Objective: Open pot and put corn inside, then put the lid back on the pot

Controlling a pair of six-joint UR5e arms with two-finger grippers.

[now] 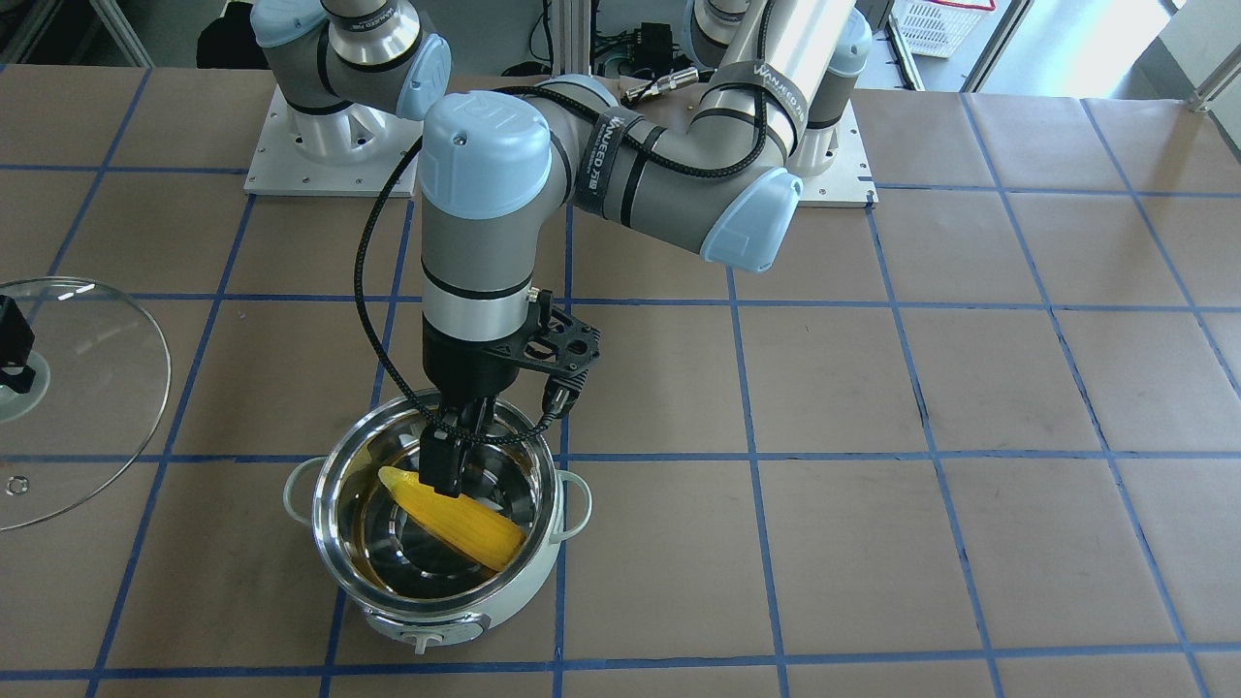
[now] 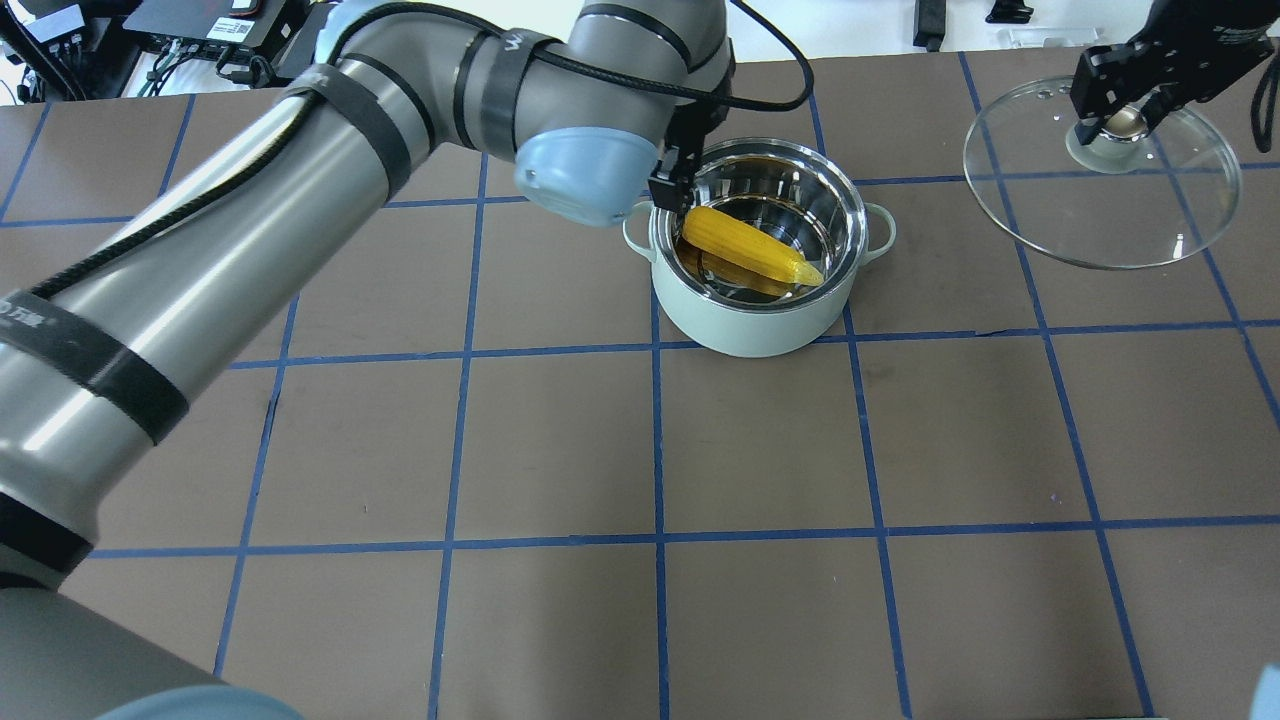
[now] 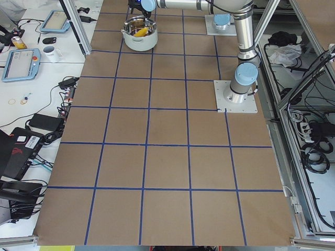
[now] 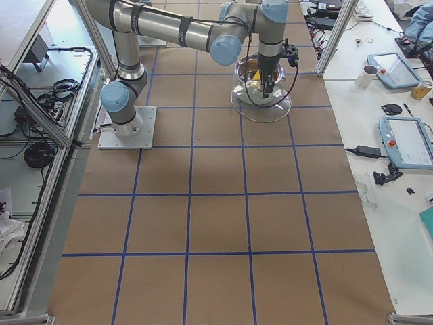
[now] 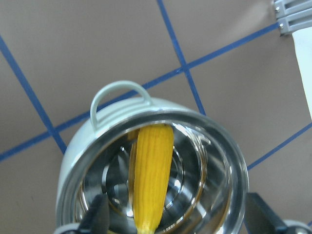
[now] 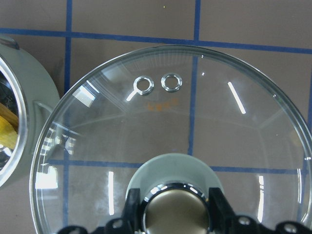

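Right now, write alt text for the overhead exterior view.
A yellow corn cob lies diagonally inside the open mint-green pot, with the left gripper poised above it. To the right, apart from the pot, the right gripper holds the glass lid by its centre.

One pot (image 2: 740, 322), one corn (image 2: 750, 248), one lid (image 2: 1150, 225), perhaps one mug (image 3: 51, 52).

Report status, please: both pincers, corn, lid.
Left pincer open above pot mouth, well above corn. Corn lying in pot. Right pincer shut on lid, beside pot. Left pincer in lid's way.
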